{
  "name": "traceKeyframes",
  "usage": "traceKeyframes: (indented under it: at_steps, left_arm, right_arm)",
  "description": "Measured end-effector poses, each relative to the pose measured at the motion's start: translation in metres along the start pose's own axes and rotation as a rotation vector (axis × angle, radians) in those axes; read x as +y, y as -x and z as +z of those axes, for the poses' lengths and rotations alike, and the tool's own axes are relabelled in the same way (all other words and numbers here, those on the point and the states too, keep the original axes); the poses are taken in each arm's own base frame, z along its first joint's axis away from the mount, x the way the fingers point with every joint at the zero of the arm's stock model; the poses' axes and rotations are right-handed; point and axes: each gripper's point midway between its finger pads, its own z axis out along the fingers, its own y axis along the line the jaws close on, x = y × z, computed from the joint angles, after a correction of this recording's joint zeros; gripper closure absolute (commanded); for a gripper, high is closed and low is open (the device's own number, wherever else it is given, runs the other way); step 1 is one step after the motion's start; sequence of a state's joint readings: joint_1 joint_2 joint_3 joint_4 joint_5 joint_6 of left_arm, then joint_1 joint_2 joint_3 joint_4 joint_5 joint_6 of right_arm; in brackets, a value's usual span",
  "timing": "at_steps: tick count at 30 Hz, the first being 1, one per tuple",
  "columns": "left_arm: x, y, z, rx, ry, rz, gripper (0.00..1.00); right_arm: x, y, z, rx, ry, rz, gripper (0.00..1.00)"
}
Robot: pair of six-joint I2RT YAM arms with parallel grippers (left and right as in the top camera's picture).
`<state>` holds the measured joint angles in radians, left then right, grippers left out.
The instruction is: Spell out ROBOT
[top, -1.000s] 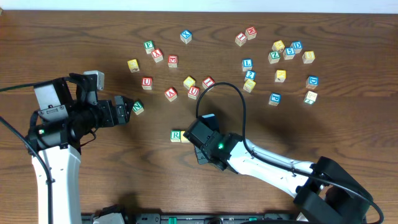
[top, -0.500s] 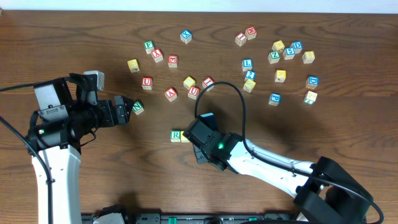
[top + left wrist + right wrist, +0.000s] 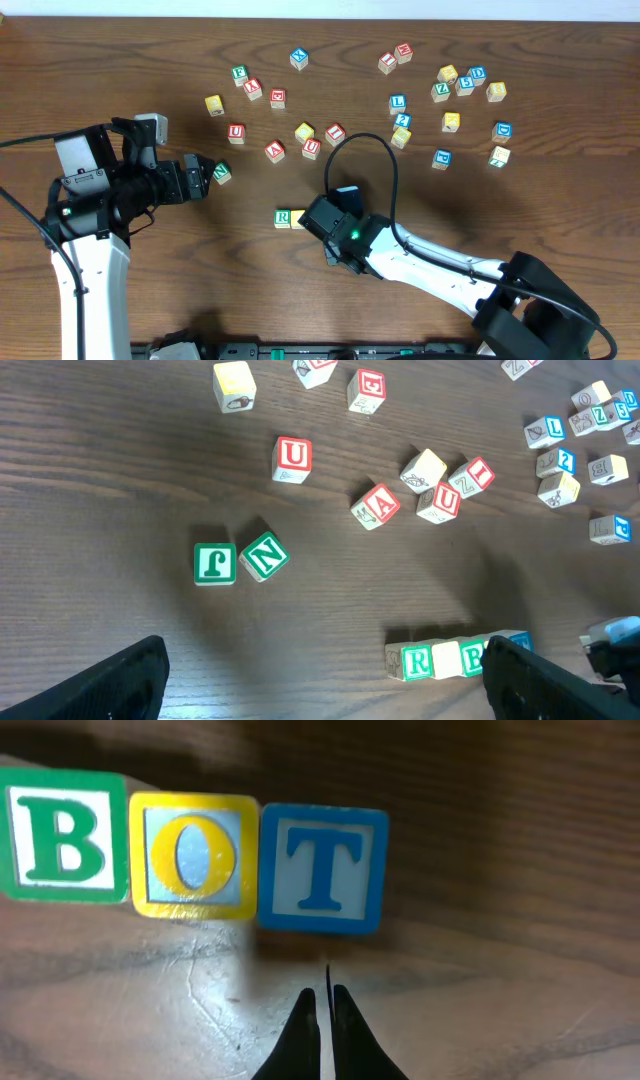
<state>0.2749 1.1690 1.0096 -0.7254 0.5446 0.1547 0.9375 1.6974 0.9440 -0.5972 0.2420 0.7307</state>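
Note:
A row of cubes lies on the table. In the left wrist view it reads green R (image 3: 417,661), a yellow-faced cube (image 3: 445,658), green B (image 3: 472,657) and a blue edge behind my finger. In the right wrist view it reads green B (image 3: 62,835), yellow O (image 3: 193,855), blue T (image 3: 322,868). Overhead, only the R (image 3: 283,217) and the yellow cube (image 3: 298,219) show; my right arm covers the others. My right gripper (image 3: 325,998) is shut and empty, just in front of the T and apart from it. My left gripper (image 3: 320,680) is open and empty at the left (image 3: 200,165).
A green N cube (image 3: 221,173) lies by my left fingertips, with a green J cube (image 3: 214,563) beside it. Red-lettered cubes (image 3: 275,151) are scattered behind the row. Several blue and yellow cubes (image 3: 452,122) lie at the back right. A black cable (image 3: 388,170) loops over the middle.
My right gripper has drawn slightly to the right, away from the row. The left arm and the cubes have not moved.

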Motion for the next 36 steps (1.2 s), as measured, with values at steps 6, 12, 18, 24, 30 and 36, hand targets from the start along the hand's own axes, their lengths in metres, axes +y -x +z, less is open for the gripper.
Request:
traceKeyframes:
  at_steps: [6,12,18,24,30,36]
  left_arm:
    - [0.000,0.000,0.000,0.000,0.000,0.000,0.02]
    - [0.000,0.000,0.000,0.000,0.000,0.000,0.02]
    - [0.000,0.000,0.000,0.000,0.000,0.000,0.02]
    - [0.000,0.000,0.000,0.000,0.000,0.000,0.02]
    - [0.000,0.000,0.000,0.000,0.000,0.000,0.02]
    - [0.000,0.000,0.000,0.000,0.000,0.000,0.02]
  right_arm:
    - [-0.001,0.007,0.000,-0.036,-0.013,0.005,0.99]
    - [0.000,0.012,0.000,-0.057,-0.012,0.009,0.99]
    - [-0.002,0.014,0.000,-0.069,-0.021,0.010,0.99]
    - [0.001,0.012,0.000,-0.055,-0.006,0.010,0.99]
    - [0.007,0.009,0.000,-0.037,0.029,0.012,0.99]
    - [0.012,0.013,-0.001,-0.052,0.050,0.013,0.99]
